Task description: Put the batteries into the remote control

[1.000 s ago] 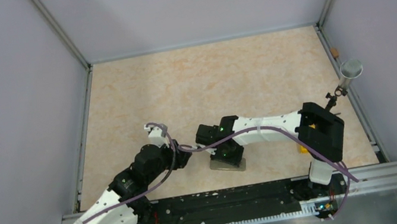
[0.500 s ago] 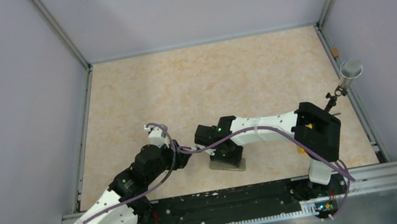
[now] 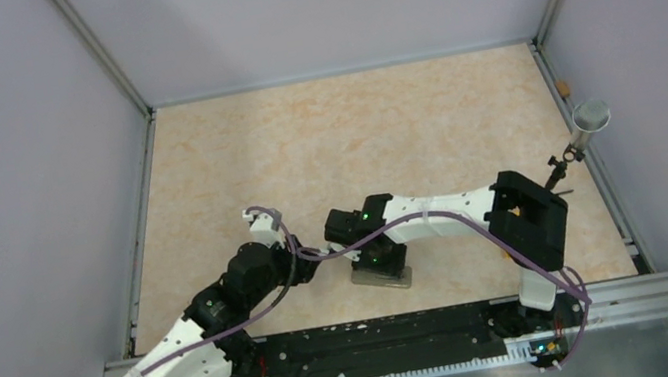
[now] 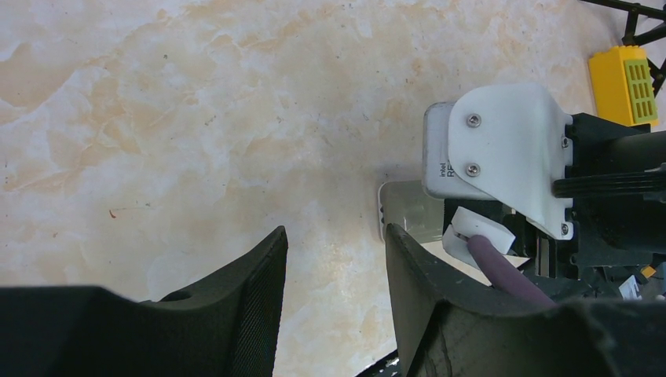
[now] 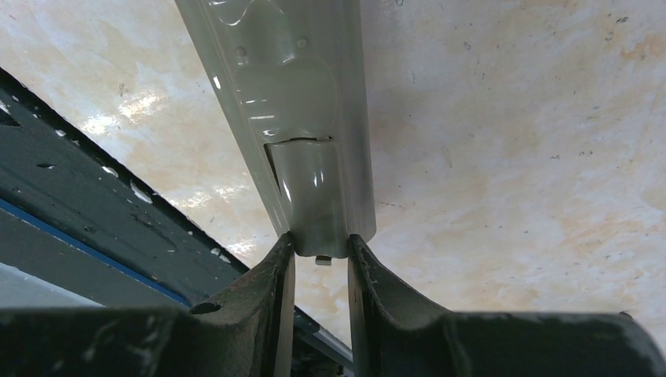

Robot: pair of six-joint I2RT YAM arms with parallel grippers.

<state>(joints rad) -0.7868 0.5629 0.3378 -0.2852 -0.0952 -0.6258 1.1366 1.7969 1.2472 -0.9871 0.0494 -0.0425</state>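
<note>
The remote control (image 3: 385,280) lies grey back up near the table's front edge. In the right wrist view the remote (image 5: 290,78) shows its back, and the battery cover (image 5: 310,196) sits at its near end. My right gripper (image 3: 376,257) stands over it, and its jaws (image 5: 320,245) are shut on that near end at the cover. My left gripper (image 3: 316,256) is open and empty (image 4: 334,236) just left of the remote's grey end (image 4: 400,206). The batteries are not in view.
A dark metal rail (image 3: 384,334) runs along the front edge, close in front of the remote. A yellow block (image 4: 622,78) lies to the right beyond the right wrist. A small stand with a round grey top (image 3: 590,117) is at the right wall.
The right arm's elbow has shifted slightly left, with the gripper still on the remote. The left arm has hardly moved.
</note>
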